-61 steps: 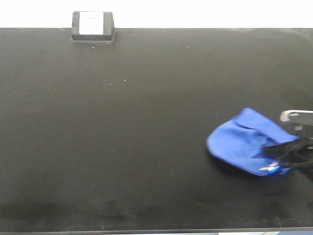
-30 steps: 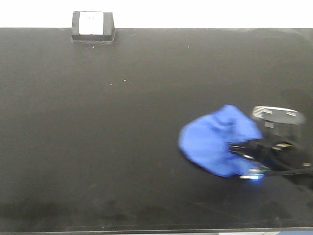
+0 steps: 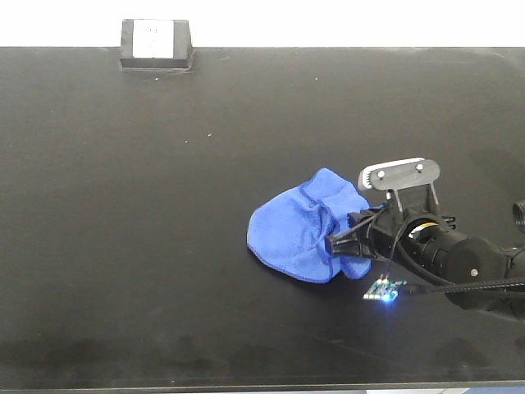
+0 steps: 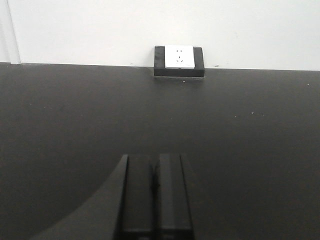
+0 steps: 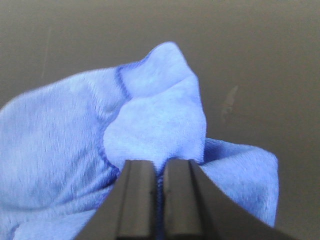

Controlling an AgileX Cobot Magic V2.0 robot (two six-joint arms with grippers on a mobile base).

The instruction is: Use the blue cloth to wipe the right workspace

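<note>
The blue cloth (image 3: 299,232) lies bunched on the black countertop of the right workspace (image 3: 205,246), right of centre. My right gripper (image 3: 335,244) reaches in from the right and is shut on the cloth's right edge. In the right wrist view the cloth (image 5: 75,130) fills the left and middle, with a fold pinched between the two dark fingers (image 5: 137,195) of the right gripper (image 5: 158,167). In the left wrist view my left gripper (image 4: 155,165) is shut with nothing in it, hovering over bare countertop (image 4: 250,150). The left arm does not show in the front view.
A small black box with a white power socket stands at the back edge, left of centre; the left wrist view shows the box (image 4: 179,60) against a white wall. The counter's front edge (image 3: 246,386) runs along the bottom.
My right gripper has dragged the blue cloth leftward across the countertop, from the right edge toward the centre. More of the right arm is in view.
</note>
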